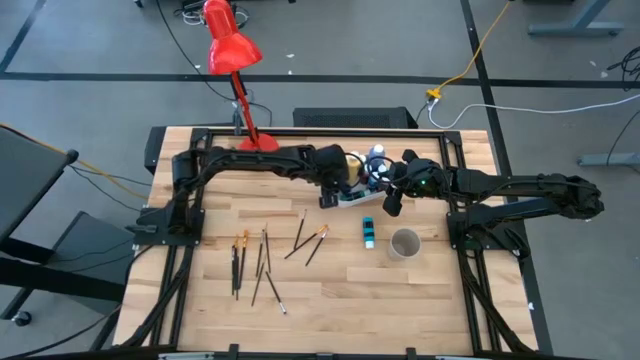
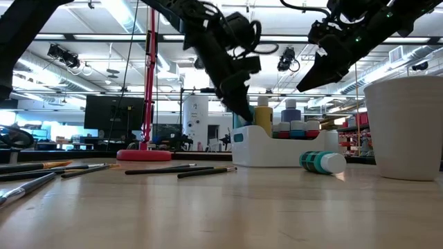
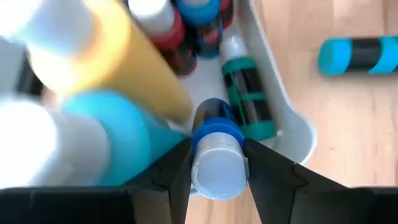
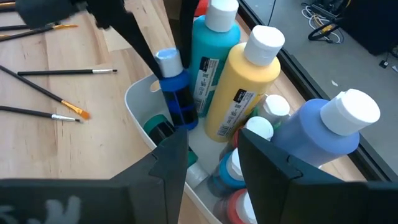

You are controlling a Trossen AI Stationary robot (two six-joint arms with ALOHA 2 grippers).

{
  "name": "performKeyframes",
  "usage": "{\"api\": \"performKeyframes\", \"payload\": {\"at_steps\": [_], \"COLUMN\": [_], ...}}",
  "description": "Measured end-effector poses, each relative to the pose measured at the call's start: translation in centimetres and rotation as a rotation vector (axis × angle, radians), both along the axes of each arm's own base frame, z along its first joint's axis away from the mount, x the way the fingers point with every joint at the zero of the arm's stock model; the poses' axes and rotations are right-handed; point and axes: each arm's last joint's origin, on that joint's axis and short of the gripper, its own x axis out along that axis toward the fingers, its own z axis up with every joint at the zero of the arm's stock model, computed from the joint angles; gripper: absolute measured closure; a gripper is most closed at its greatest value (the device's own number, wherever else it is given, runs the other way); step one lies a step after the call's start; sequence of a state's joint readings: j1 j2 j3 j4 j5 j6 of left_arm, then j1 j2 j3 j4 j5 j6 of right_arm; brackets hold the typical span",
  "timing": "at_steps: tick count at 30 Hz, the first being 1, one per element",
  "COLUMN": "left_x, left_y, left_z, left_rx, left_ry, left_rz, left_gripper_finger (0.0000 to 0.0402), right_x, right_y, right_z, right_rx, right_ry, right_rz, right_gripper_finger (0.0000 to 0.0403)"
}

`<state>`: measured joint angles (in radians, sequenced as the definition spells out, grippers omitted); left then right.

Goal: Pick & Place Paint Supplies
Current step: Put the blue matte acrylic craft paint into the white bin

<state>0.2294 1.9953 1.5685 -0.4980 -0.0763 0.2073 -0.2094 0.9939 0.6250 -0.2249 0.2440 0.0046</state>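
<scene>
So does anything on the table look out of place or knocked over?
One teal-and-black paint bottle lies on its side on the table, outside the white caddy, beside the white cup. The brushes lie scattered. No spill shows.

Both arms reach toward the middle.
Left gripper points down, jaws clamped on a small bottle; right gripper hovers, jaws apart.

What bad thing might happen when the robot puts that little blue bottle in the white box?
The left gripper holds the small blue bottle over a crowded white box; it could bump the tall yellow bottle and tip it. It might land crooked on the green bottle lying inside. The right gripper hovers close, so the arms might knock together.
</scene>
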Motion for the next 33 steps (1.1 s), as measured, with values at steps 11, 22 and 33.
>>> {"api": "performKeyframes", "payload": {"at_steps": [11,22,33], "left_x": [0.8,0.8,0.8], "left_y": [-0.5,-0.6,-0.5], "left_z": [3.1,3.1,3.1], "left_rx": [0.056,0.050,0.060], "left_ry": [-0.030,-0.022,-0.027], "left_rz": [-0.017,-0.019,-0.028], "left_gripper_finger": [0.0261,0.0267,0.0266], "right_x": [2.5,6.3,6.7], "right_y": [-0.5,-1.8,-2.9], "right_z": [-1.9,-5.0,-5.7], "right_rx": [0.031,-0.043,0.011], "right_ry": [-0.003,-0.026,-0.053], "right_rz": [-0.020,-0.029,0.001], "right_gripper_finger": [0.0265,0.0322,0.0382]}}
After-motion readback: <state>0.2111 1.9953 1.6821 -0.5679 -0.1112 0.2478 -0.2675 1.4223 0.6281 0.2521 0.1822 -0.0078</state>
